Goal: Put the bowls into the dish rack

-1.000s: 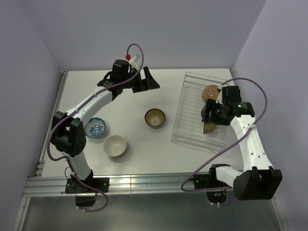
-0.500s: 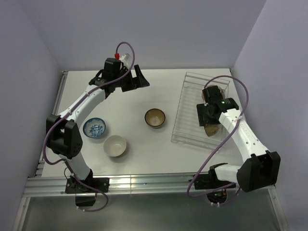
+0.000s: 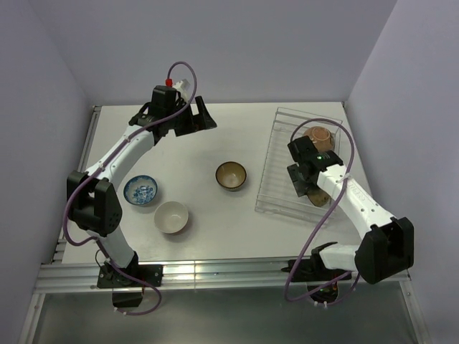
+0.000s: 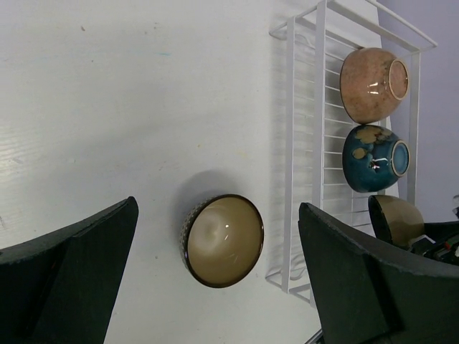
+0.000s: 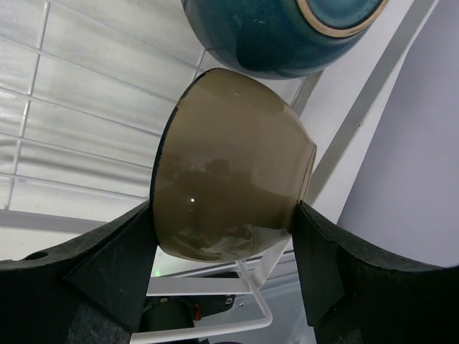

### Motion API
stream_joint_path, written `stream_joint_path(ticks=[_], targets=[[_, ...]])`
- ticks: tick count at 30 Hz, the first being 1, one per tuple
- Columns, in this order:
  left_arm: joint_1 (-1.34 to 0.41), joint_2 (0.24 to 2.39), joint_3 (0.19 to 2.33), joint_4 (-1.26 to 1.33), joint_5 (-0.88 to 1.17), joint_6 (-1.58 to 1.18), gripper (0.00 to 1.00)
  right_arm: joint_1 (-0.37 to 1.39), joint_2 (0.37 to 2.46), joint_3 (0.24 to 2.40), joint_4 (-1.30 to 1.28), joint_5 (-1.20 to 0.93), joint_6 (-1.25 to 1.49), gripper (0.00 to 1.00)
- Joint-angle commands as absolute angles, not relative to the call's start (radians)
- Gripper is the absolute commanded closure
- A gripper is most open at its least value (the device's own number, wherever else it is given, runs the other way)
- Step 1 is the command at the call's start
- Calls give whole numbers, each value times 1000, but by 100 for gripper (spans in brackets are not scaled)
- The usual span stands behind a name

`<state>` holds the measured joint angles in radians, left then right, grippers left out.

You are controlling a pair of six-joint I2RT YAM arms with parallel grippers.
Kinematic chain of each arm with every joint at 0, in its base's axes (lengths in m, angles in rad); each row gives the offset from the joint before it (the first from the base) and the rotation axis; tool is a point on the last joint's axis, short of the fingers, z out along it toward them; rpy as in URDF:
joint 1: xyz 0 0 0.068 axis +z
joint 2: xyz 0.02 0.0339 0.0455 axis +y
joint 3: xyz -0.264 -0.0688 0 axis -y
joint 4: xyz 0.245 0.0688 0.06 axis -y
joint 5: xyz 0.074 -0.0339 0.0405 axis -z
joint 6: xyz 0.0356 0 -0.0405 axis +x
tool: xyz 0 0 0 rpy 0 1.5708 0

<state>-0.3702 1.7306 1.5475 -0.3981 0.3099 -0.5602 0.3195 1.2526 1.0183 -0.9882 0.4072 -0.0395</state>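
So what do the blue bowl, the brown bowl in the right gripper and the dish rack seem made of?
The blue bowl looks like glazed ceramic: glossy, mottled tan patches, a paler foot ring. The brown bowl is likely the same; its smooth glossy skin shows reflections. The dish rack has thin whitish, partly see-through ribs, probably plastic; coated wire can't be ruled out.

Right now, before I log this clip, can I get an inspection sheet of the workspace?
Surface: white table, no spills seen.
Job's things: dish rack holds pink-tan bowl, dark blue bowl, both on edge; olive bowl in right gripper; tan-lined bowl, blue-patterned bowl, cream bowl upright on table.
Clutter: nothing seen.
Grippers: left gripper open, empty, above table; right gripper holds olive bowl.
Cables: left cable loops above arm; right cable arcs over rack.
Surroundings: lavender walls, near-edge metal rail.
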Motion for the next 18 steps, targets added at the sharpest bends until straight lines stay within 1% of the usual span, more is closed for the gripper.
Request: stream_joint_path(ticks=[1,10,11,16,18], targets=[[-367,1689,1601,-407,285,-531,0,339,1262,1014,-956,477,-63,100],[-364,1675,1585,-400,259,-534,0,345,1319,968,-919,518,-58,99],[-362,1677,1585,-400,258,-532,1,345,1330,966,-917,522,-55,95],[-360,1681,1591,-403,255,-529,1,345,1354,976,-928,473,-45,86],[-357,1689,1594,-408,258,-529,0,350,1367,977,-931,457,-38,80]])
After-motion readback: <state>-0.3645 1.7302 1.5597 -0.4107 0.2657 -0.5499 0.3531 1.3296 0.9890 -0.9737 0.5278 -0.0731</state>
